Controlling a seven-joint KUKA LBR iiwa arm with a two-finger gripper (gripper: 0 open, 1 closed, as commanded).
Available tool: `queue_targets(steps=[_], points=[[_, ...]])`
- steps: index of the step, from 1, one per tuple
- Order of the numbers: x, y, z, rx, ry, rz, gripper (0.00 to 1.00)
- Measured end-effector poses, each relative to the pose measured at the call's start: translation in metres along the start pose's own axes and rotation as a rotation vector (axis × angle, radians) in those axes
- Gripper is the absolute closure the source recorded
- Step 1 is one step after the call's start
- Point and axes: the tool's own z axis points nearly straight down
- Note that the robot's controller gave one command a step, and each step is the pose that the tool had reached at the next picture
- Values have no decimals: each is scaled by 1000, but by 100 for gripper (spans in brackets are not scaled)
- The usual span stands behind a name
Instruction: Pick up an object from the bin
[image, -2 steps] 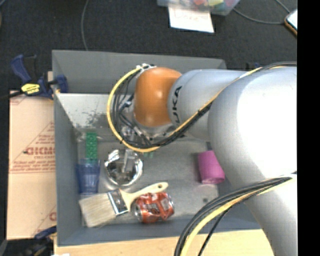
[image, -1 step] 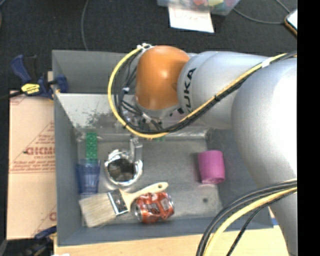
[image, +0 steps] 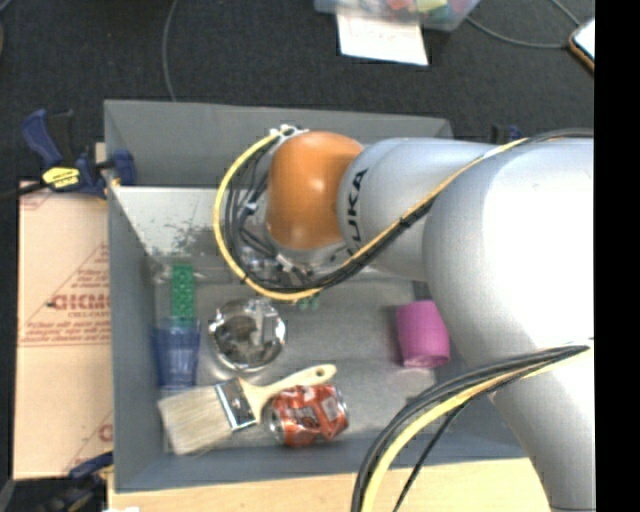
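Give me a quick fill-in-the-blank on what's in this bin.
1. The crushed can beside the paintbrush is mostly ___ in colour.
2. The paintbrush's bristles point toward the view's ___.
3. The pink roll lies on the bin floor's ___ side in the view.
Missing words: red; left; right.

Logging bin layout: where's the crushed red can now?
Camera view, by the bin's bottom wall: the crushed red can lies beside the paintbrush handle, lower left of the pink cylinder.

Bin (image: 130, 300): studded brick (image: 183, 290) by left wall, tumbler (image: 176, 355) just in front of it. Round cup (image: 245, 335) centre, in front of arm's wrist (image: 305, 195). Paintbrush (image: 215, 410) along front, can (image: 308, 415) touching its handle. Cylinder (image: 420, 333) at right, apart.
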Motion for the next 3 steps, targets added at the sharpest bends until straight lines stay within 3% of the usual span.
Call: queue_targets(steps=[1,2,3], points=[[4,6,-20,-1,-21,-68,100],[4,6,-20,-1,-21,-67,100],[10,-6,-105,-3,-32,31,100]])
